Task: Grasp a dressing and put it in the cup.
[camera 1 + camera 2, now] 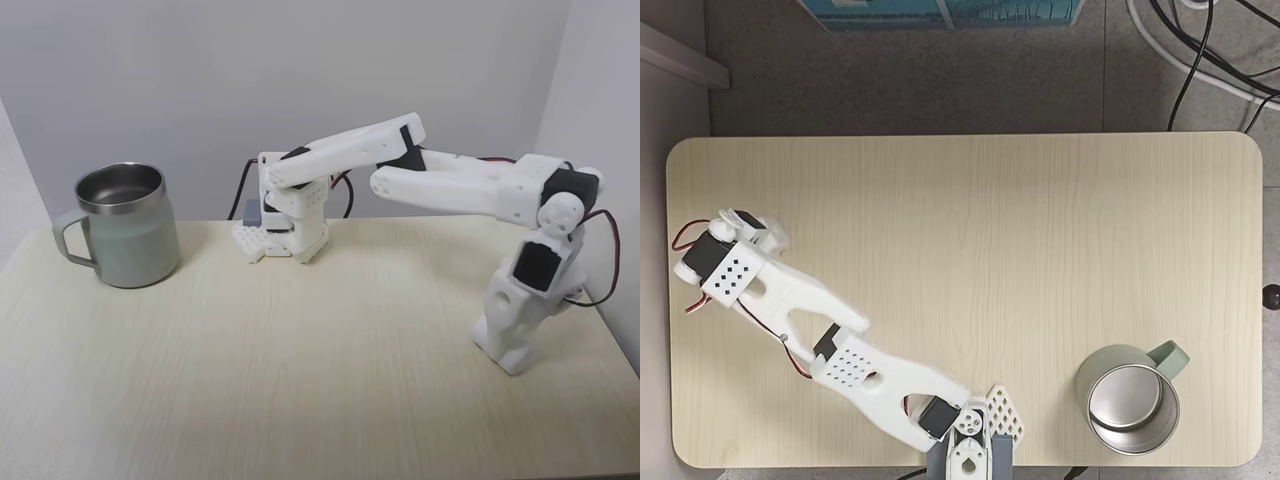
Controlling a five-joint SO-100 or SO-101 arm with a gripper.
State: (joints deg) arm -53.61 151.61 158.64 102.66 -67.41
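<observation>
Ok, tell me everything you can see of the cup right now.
The cup is a stout pale grey-green mug with a shiny steel rim and interior and a side loop handle. It stands upright on the light wooden table near one corner, apart from the arm. From above its inside looks empty.

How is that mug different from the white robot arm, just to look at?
The mug is pale grey-green with a shiny steel rim and inside; the arm is white plastic with black parts and red wires. The mug stands upright and compact with its mouth facing up; the arm reaches out sideways, then bends down so its gripper meets the table. The mug is smooth; the arm has dotted holes. Both rest on the same pale wooden table.
</observation>
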